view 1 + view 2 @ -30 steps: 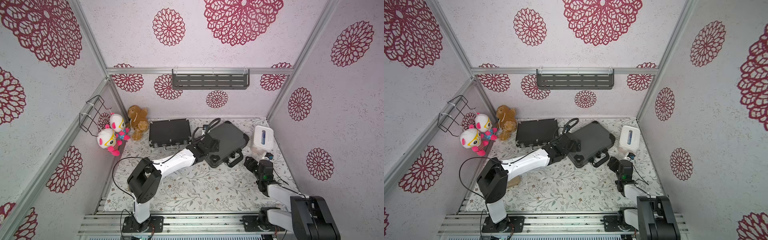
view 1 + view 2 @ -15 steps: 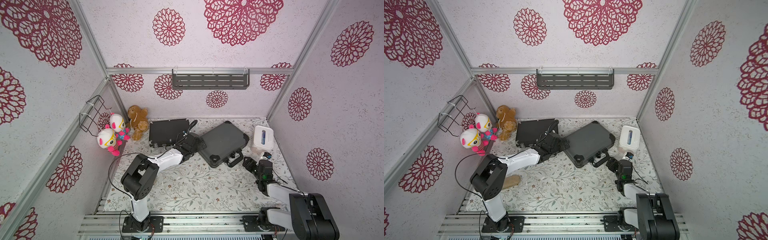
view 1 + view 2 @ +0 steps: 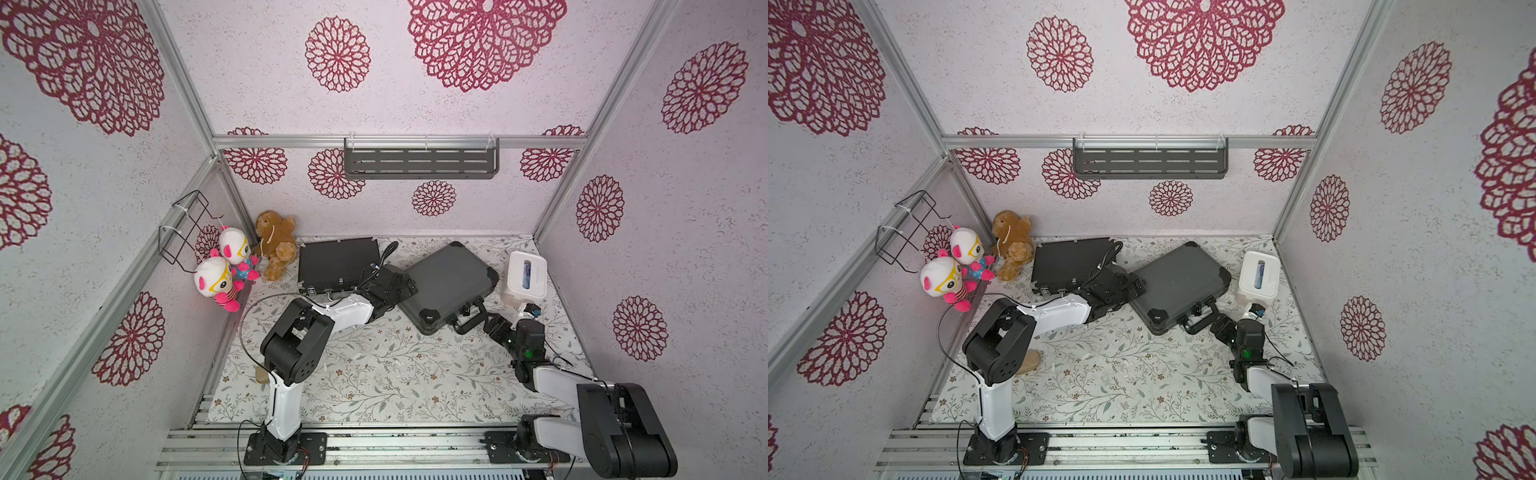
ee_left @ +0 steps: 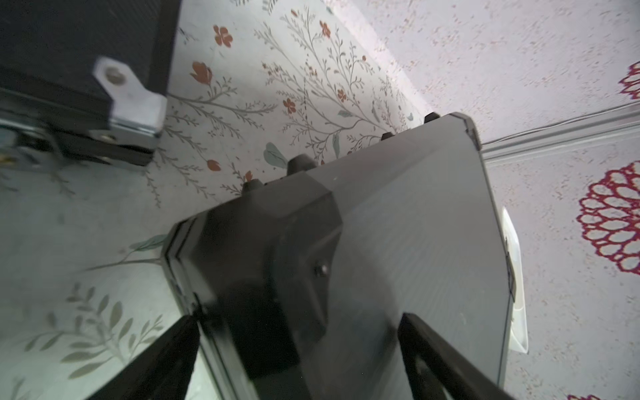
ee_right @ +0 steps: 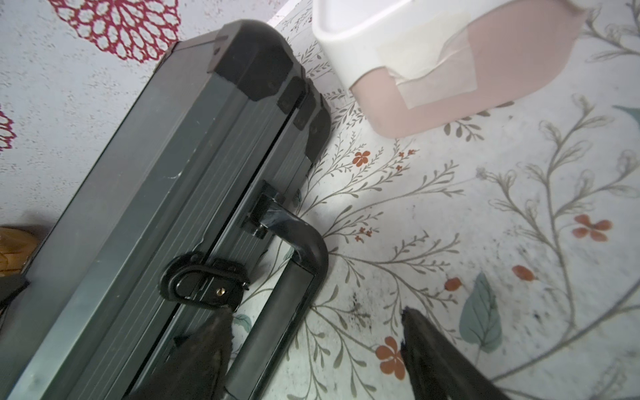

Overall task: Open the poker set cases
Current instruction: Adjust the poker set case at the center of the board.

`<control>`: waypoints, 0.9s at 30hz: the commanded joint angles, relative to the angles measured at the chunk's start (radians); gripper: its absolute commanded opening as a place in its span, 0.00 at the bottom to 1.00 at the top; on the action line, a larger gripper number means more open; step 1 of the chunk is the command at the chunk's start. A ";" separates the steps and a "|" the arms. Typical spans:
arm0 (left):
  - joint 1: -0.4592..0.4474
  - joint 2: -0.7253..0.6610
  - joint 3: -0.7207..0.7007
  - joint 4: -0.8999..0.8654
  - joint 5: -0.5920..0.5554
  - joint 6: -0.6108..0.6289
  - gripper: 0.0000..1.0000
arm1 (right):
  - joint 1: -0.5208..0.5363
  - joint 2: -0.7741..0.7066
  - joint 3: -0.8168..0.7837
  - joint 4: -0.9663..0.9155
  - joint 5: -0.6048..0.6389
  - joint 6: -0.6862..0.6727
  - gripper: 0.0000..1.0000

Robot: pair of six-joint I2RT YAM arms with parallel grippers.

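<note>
Floral counter looks slippery: left tool, jaws wide astride a corner of the grey case, may shove it; right tool, open too, could snag its handle.

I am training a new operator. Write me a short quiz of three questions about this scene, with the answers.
1. True or false: the grey case lies with its lid raised.
2. What is nearest the right tool? A) teddy B) the grey case's handle C) wall shelf
3. Which tool straddles a corner of the grey case?
Key: 1 false, it lies shut; 2 B; 3 the left tool.
</note>
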 commanded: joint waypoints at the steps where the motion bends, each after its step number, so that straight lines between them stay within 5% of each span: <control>1: -0.008 0.067 0.095 0.059 0.067 -0.021 0.93 | 0.010 0.002 0.026 0.034 -0.018 0.001 0.79; 17: 0.077 0.236 0.415 -0.148 0.119 0.084 0.90 | 0.026 -0.003 0.040 0.014 0.015 -0.046 0.78; 22: 0.095 0.109 0.352 -0.296 0.051 0.231 0.92 | 0.038 0.020 0.057 0.021 -0.012 -0.070 0.79; 27: 0.091 -0.142 0.113 -0.361 -0.142 0.319 0.94 | 0.066 0.077 0.093 0.020 -0.095 -0.103 0.78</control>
